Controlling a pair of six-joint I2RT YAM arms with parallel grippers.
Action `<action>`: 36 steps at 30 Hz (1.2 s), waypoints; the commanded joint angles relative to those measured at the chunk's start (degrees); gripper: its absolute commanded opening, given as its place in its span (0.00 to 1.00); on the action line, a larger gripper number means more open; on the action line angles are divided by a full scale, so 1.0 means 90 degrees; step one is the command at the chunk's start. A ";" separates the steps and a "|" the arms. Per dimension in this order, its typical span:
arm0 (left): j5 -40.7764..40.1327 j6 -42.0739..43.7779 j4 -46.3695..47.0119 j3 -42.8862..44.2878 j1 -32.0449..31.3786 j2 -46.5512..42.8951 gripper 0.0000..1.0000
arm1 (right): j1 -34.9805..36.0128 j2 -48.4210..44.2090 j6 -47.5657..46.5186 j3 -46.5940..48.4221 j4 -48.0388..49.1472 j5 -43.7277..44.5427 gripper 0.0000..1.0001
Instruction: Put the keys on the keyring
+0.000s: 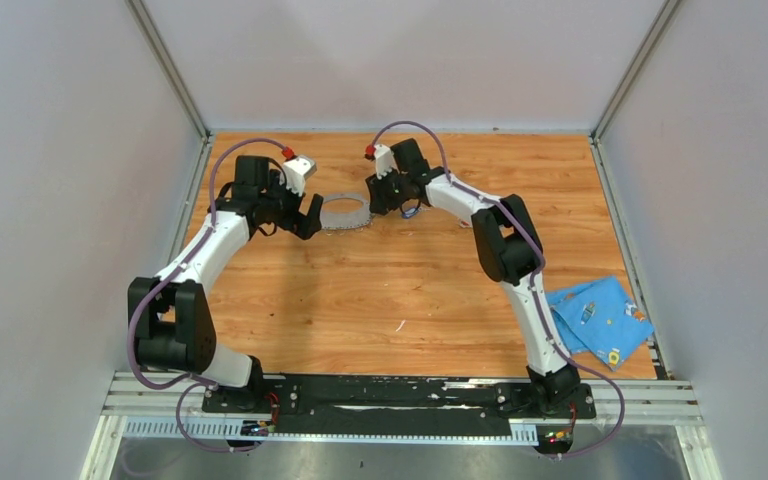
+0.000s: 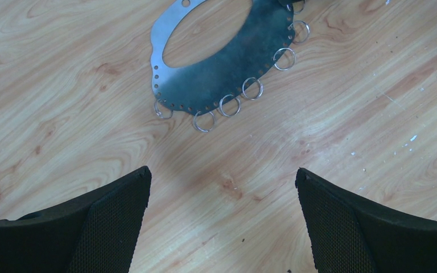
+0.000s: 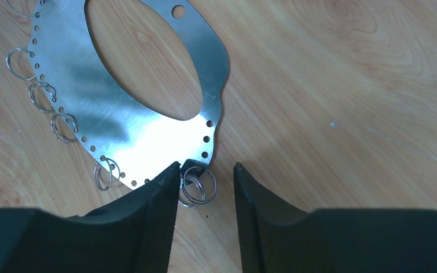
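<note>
- Roughly far-centre on bench (image 1: pixel 410 300): keyring (image 1: pixel 345 212) flat, split rings (image 2: pixel 229 106) along its rim.
- left fingers (image 2: pixel 114 216) wide, near it, open wood between.
- right fingers (image 3: pixel 153 216) narrow, straddling one split ring.
- blue cloth (image 1: pixel 600 320) well apart, right edge.

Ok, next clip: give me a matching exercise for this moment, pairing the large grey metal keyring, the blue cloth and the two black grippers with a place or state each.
Things:
1. grey metal keyring with an oval hole
2. blue cloth
3. left gripper
4. right gripper

Places or states:
A. lying at the near right edge of the wooden table
B. jaws wide, only bare wood between them
C. jaws either side of a small wire ring on the keyring's edge
D. flat at the far middle, between both grippers

Pairs: 1-D, 2-A, 3-B, 4-C
</note>
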 commanded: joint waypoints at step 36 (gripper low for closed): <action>0.1036 0.2459 -0.1444 -0.0086 -0.0096 -0.1204 1.00 | 0.0676 -0.1989 0.0216 -0.1601 0.0179 0.1546 0.64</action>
